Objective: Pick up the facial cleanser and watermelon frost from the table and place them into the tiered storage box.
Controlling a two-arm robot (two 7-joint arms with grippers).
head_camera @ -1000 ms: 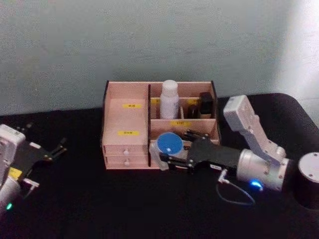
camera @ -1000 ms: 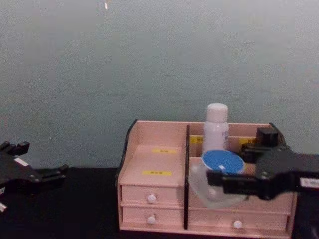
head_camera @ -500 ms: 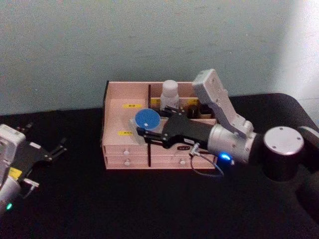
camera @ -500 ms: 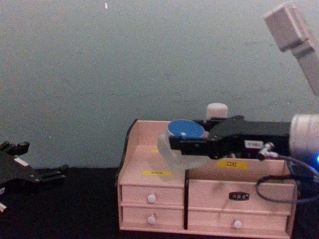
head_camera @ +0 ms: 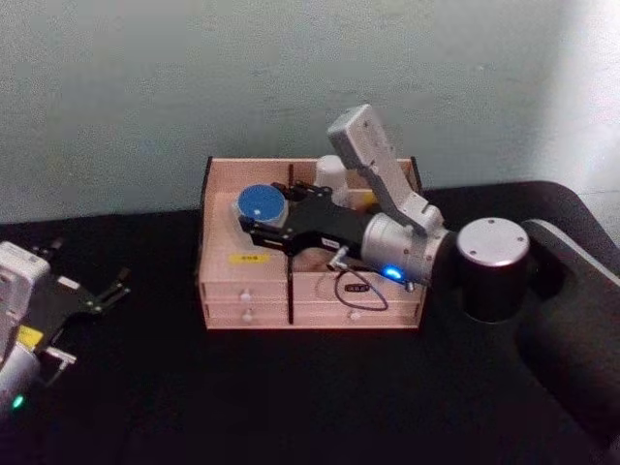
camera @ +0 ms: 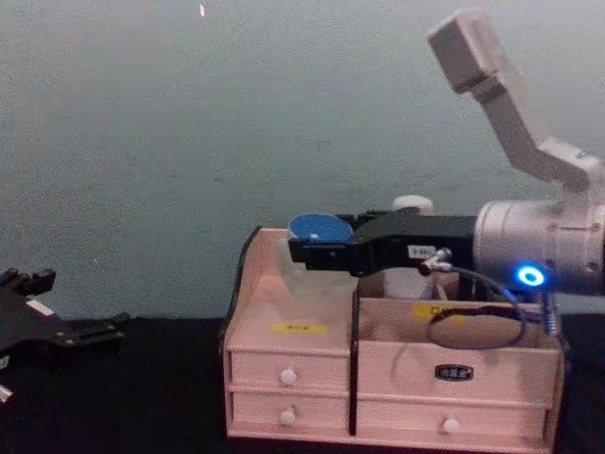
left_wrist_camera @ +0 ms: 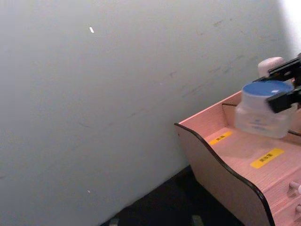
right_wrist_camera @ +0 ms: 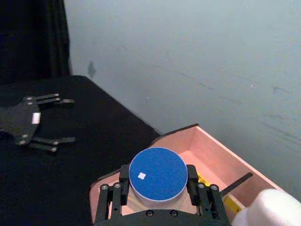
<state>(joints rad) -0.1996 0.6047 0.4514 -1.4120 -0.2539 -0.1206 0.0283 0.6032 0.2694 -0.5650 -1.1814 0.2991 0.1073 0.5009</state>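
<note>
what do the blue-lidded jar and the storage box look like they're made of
The watermelon frost, held by the right gripper over the box's left tier: translucent body, plastic or glass, unclear which; matte blue lid, likely plastic. The tiered storage box: pale wood-look board with visible grain and dark cut edges, matte. The left gripper sits parked far left.

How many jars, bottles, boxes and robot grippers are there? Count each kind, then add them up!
jar with a blue lid: 1
white bottle: 1
wooden box: 1
grippers: 2, the right gripper with jaws shut on the jar over the box, and the left gripper parked open at the left
total: 5
</note>
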